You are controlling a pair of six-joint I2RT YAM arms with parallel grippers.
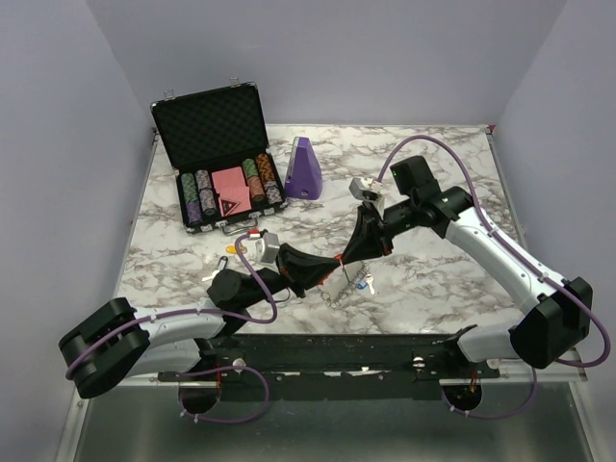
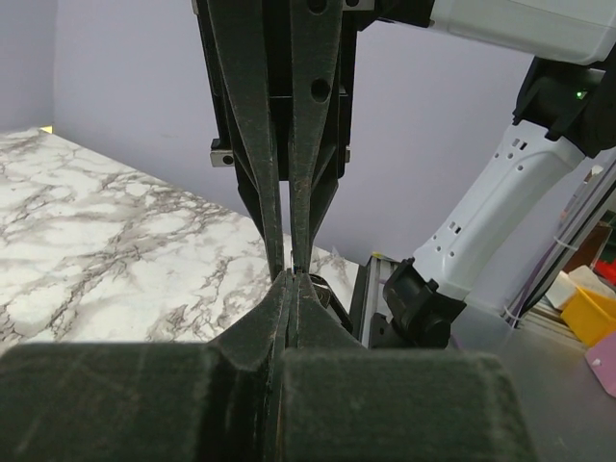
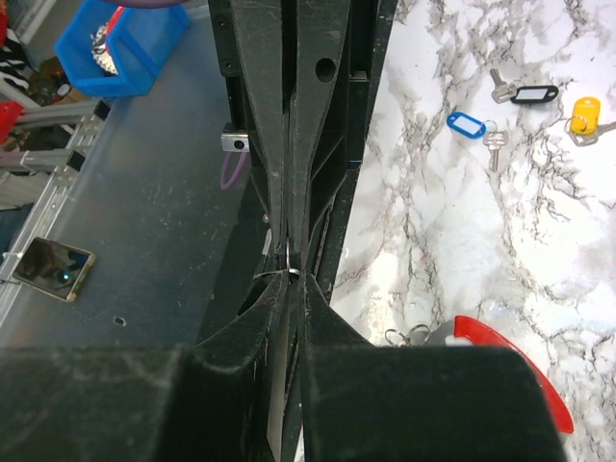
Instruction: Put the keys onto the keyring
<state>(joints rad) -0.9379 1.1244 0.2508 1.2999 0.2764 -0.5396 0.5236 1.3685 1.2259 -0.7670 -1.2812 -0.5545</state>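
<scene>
Left gripper (image 2: 292, 277) clenched, tip-to-tip with right gripper (image 3: 294, 281) | right's grip unclear | keyring (image 3: 520, 371) beside | tags on keys (image 3: 469, 123) illegible

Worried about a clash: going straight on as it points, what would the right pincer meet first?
The left pincer, tip to tip just ahead of the right pincer; a thin wire between the tips may come first, depth unclear.

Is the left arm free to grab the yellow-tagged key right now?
Probably not: the left gripper is shut by the keyring, tip to tip with the right gripper. The yellow-tagged key lies unobstructed.
</scene>
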